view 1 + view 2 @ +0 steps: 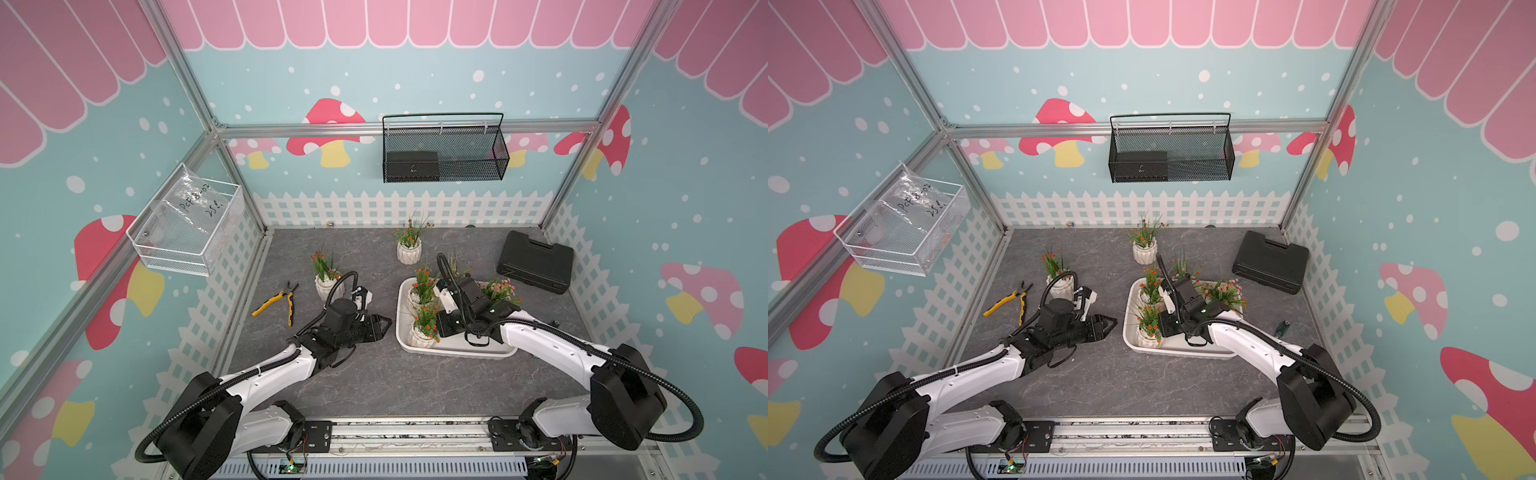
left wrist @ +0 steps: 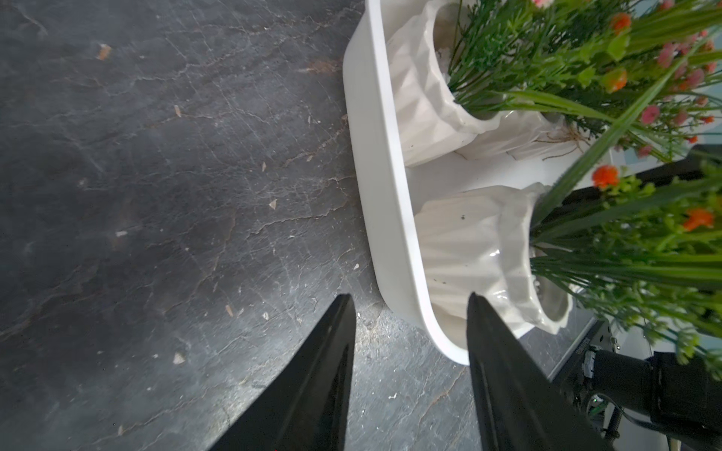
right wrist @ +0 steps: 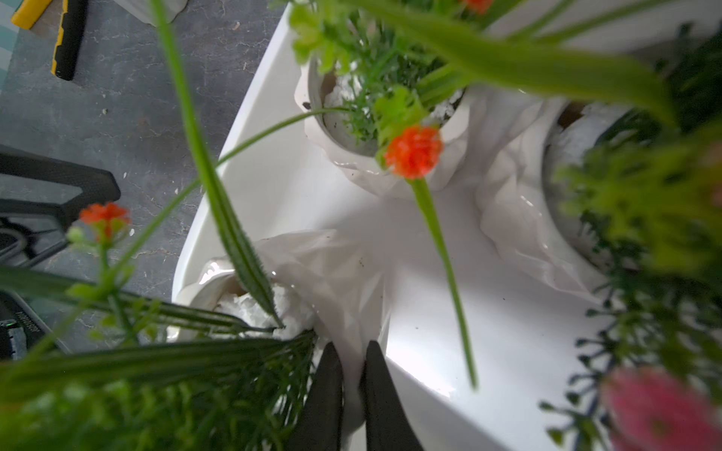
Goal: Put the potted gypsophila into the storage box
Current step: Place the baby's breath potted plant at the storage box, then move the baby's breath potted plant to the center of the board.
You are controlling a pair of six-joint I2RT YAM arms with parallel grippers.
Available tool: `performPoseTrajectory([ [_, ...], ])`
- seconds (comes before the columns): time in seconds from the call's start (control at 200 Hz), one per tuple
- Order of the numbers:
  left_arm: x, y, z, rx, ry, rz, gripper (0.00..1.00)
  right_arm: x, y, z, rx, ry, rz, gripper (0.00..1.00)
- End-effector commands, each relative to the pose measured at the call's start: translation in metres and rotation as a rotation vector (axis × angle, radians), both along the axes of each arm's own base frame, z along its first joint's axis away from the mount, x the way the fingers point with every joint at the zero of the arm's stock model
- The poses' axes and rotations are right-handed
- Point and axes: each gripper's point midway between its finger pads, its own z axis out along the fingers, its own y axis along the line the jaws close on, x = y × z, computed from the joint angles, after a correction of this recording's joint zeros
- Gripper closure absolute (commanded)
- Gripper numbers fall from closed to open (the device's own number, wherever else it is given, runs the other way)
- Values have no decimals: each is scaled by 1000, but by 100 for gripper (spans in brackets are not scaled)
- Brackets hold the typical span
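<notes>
In both top views the right gripper's tips are hidden under its own wrist and the foliage. The right wrist view shows the right gripper (image 3: 351,348) pinched together on the wall of the nearest pot (image 3: 336,281) of gypsophila, one finger among the grass and one outside.

That pot stands in the near-left corner of the storage box (image 1: 465,352). Three more share the box:
- a far-left pot (image 1: 423,284);
- a pink-flowered pot (image 1: 500,291) at the far right;
- a middle pot (image 1: 457,268) between them, mostly covered by the right arm.

The box's near-right floor lies bare. Outside it, a far pot (image 1: 409,251) stands just beyond the box. A left-hand pot (image 1: 328,286) stands well left of it, near yellow pliers (image 1: 276,301).

The left gripper (image 2: 410,298) hovers just beside the box's left rim, jaws apart and empty, with open table (image 1: 374,382) around it.
</notes>
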Motion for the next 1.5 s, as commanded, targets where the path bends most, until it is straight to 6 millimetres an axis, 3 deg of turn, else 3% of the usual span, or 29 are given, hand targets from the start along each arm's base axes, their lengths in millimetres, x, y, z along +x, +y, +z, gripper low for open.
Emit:
performPoseTrajectory([
  [0.0, -2, -3, -5, -2, -10, -38, 51, 16, 20, 22, 78, -61, -21, 100],
  [0.22, 2, -7, -12, 0, -8, -46, 51, 20, 29, 13, 89, -46, -28, 92],
  [0.5, 6, -15, -19, -31, 6, -62, 49, 16, 26, 17, 93, -43, -33, 66],
  [0.59, 8, -15, -18, -24, 0, -59, 49, 11, 22, 33, 110, -65, -35, 62],
  [0.745, 14, -11, -10, 1, -25, -49, 49, -2, 2, 85, 150, -164, -56, 55],
  [0.911, 19, -10, 1, 6, -52, -52, 49, 2, -56, 132, 102, -293, -182, 43],
  [1.026, 20, -14, 7, 0, -74, -72, 49, 22, -118, 149, 75, -350, -319, 39],
  [1.131, 22, -18, 11, -7, -82, -93, 49, 43, -178, 153, 12, -367, -469, 36],
  [1.261, 26, -20, 12, -4, -76, -105, 49, 59, -244, 140, 7, -343, -629, 36],
  [1.361, 27, -19, 11, -1, -70, -104, 49, 64, -279, 110, 33, -283, -714, 38],
  [1.441, 29, -16, 9, 8, -66, -95, 49, 64, -291, 82, 51, -223, -746, 41],
  [1.496, 30, -16, 7, 13, -62, -96, 49, 64, -290, 65, 67, -194, -744, 44],
])
